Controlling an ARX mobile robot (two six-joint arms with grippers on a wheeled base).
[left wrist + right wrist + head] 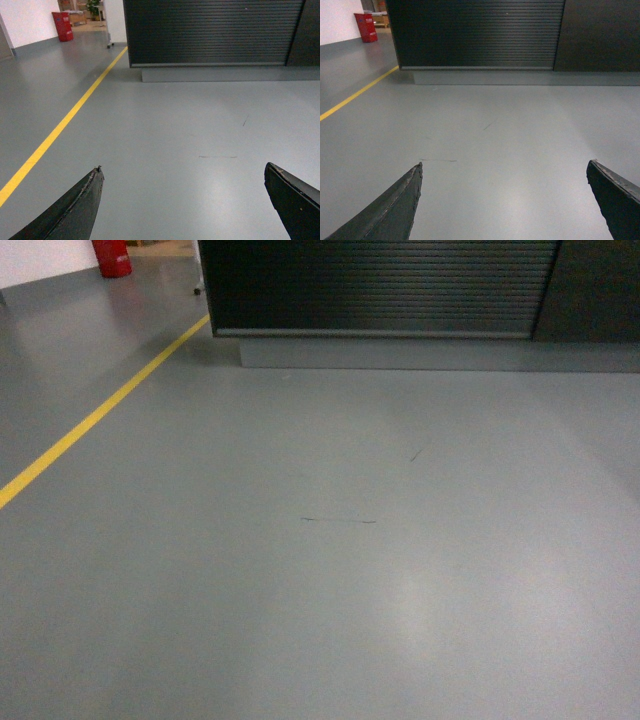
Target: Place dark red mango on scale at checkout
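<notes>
Approach to the checkout desk [380,285], seen at 12 o'clock across bare floor [330,570], is judged the step in hand. Left hand [182,200] and right hand [502,200] are spread wide and empty; neither mango nor scale is in view. Both must be located next.

The floor [330,570] is seen as a smooth grey coating with a soft sheen, marked by a few thin dark scuffs and a painted yellow line [95,418]. The checkout [380,285] is faced with dark, finely slatted, matt panelling above a plain grey plinth [400,352]. The left gripper's fingers [75,210] are shown as dark, matt, with slightly worn edges.
</notes>
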